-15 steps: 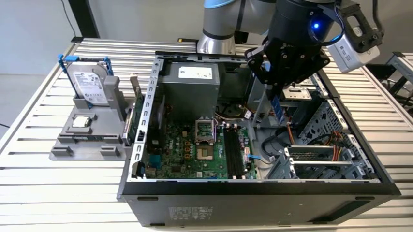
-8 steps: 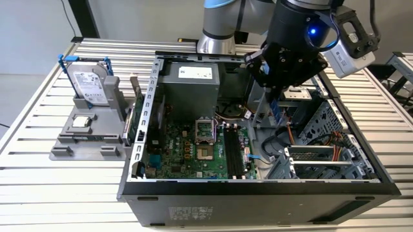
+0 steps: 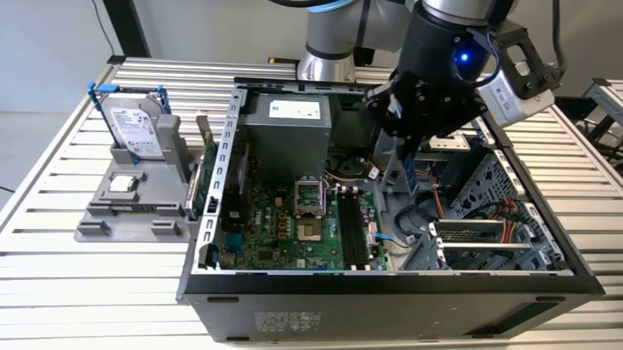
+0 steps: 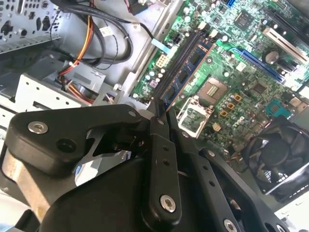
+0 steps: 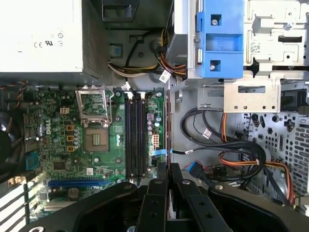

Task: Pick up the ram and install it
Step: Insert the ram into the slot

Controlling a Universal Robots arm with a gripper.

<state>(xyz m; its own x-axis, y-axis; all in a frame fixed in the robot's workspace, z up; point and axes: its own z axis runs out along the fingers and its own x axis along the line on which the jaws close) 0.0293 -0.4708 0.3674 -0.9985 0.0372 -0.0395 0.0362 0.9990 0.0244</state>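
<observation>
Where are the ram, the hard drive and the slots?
ram (image 4: 189,71), second wrist view, middle of the stick.
hard drive (image 3: 131,124), exterior view, silver face.
slots (image 5: 136,135), first wrist view, mid-length of the black pair.

matt black fingers (image 5: 155,203), bare metal case (image 3: 226,153)

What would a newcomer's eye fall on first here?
The black gripper hangs over the open dark computer case, its fingers shut on the long, narrow dark ram stick, on edge near the green motherboard. At the exterior view's left, a silver hard drive in a blue frame stands on a grey holder.
</observation>
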